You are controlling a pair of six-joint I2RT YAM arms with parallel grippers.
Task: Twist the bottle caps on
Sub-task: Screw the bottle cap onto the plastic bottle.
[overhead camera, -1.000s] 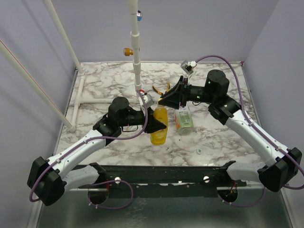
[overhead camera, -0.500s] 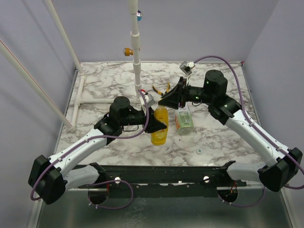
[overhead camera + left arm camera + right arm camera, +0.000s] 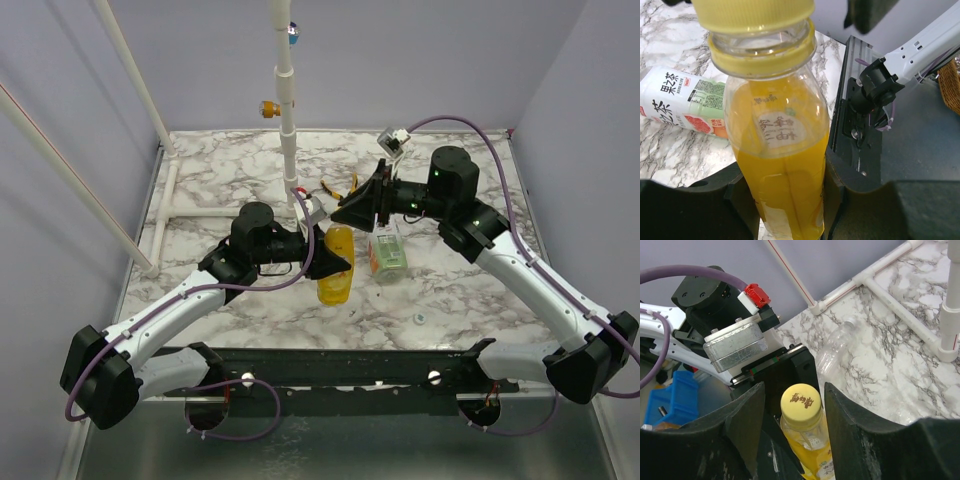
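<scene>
The yellow bottle [image 3: 335, 265] is held upright in the air over the table's middle, with my left gripper [image 3: 785, 200] shut on its body [image 3: 780, 165]. A yellow cap [image 3: 801, 401] sits on its neck [image 3: 760, 42]. My right gripper [image 3: 795, 390] is over the top, one finger on each side of the cap with a gap on both sides, open. In the top view the right gripper [image 3: 345, 213] hides the cap. The clear bottle with a green-and-white label [image 3: 388, 255] lies just right of the yellow one [image 3: 680, 102]. A whitish cap [image 3: 420, 319] lies near the front edge.
Yellow-handled pliers [image 3: 340, 188] lie behind the bottles. A white pipe frame [image 3: 200, 210] lies at the left and a white post [image 3: 288, 120] stands behind the middle. Another clear bottle [image 3: 832, 352] lies on the marble beyond the left gripper.
The right gripper has opened wider over the yellow bottle's top. The left arm and the bottle have stayed put.
</scene>
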